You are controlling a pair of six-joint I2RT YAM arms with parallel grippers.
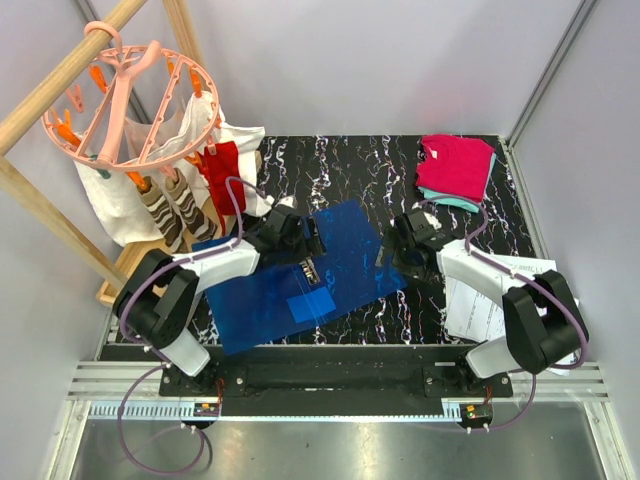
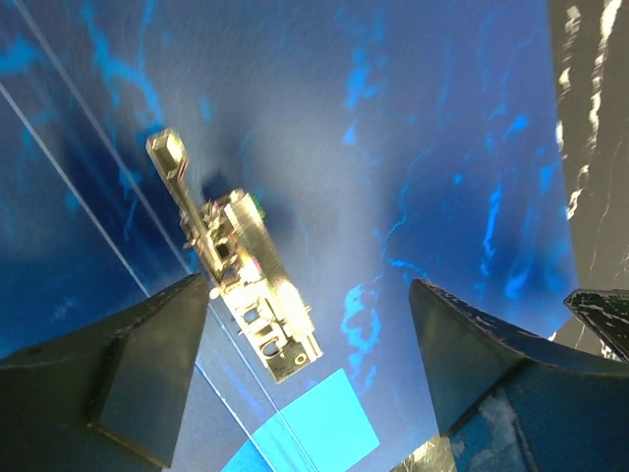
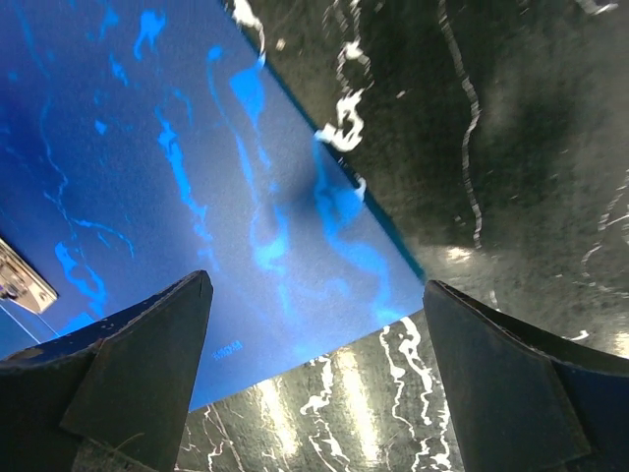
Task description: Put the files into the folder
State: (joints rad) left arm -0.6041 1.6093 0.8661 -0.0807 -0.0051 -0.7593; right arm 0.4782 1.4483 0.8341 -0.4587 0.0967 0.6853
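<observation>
Top external view showed me the folder (image 1: 290,280) lying flat and slanted on the bench (image 1: 350,160), left of middle. My left tool (image 1: 305,238) hung over its far part and my right tool (image 1: 408,245) over its right edge. The files (image 1: 478,315) lay at the bench's right side, apart from the folder and partly under the right arm. Left wrist view gave me that tool open with nothing between its fingers. Blue folder filled the frame below, with a metal clip (image 2: 241,265) on it. Right wrist view had the other tool wide open too, empty, above the folder's corner and bare bench. Folded clothes (image 1: 457,168) sat far right.
</observation>
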